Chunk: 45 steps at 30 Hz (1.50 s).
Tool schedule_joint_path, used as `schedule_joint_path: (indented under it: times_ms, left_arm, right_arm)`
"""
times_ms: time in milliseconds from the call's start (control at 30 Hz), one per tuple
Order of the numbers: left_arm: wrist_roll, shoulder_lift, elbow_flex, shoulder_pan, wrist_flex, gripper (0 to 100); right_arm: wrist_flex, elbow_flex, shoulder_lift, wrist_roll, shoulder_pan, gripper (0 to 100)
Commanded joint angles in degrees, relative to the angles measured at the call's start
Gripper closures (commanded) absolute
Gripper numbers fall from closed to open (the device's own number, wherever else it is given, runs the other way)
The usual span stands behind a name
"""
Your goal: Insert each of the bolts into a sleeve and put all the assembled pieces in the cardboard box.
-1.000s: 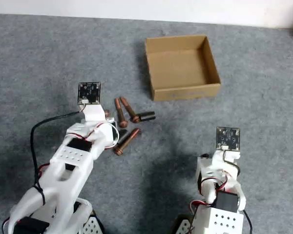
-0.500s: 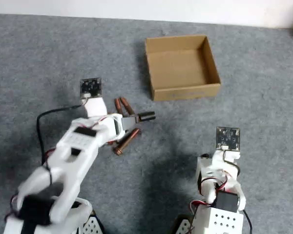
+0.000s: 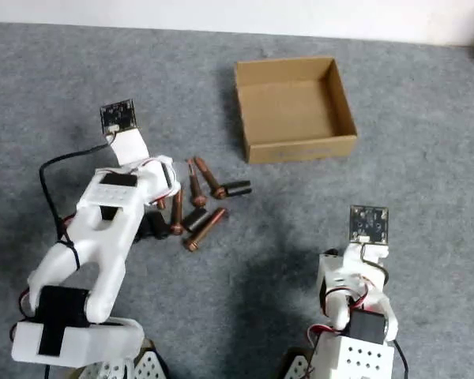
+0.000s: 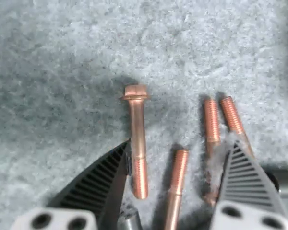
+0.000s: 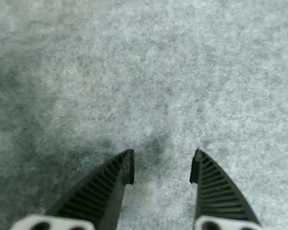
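Looking down, high view: bolts (image 3: 196, 188) lie on the bench (image 3: 426, 197) near the cardboard box (image 3: 300, 148), partly under the left arm (image 3: 110, 229); left wrist view: left gripper (image 4: 181, 145) fingers apart, one bolt (image 4: 175, 187) between them, a headed bolt (image 4: 137, 139) just beside one finger, two more cut off behind the other; right wrist view: right gripper (image 5: 163, 153) fingers apart above bench.

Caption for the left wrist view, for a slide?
Open left gripper above four copper bolts on grey carpet.

bolts (image 4: 136, 124) copper | sleeve (image 3: 237, 189) black | cardboard box (image 3: 300, 148) brown | carpet (image 3: 426, 174) mottled grey | arms (image 3: 103, 237) white
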<state>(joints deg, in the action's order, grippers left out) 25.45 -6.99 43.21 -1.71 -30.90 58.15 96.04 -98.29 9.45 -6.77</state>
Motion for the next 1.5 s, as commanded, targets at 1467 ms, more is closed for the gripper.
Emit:
schedule_joint_path:
  times_ms: [1467]
  left_arm:
    - [4.04, 29.58, -37.32, -1.98, -30.77, 100]
  right_arm:
    - [-1.54, 5.85, -0.40, 0.70, -0.22, 81.5]
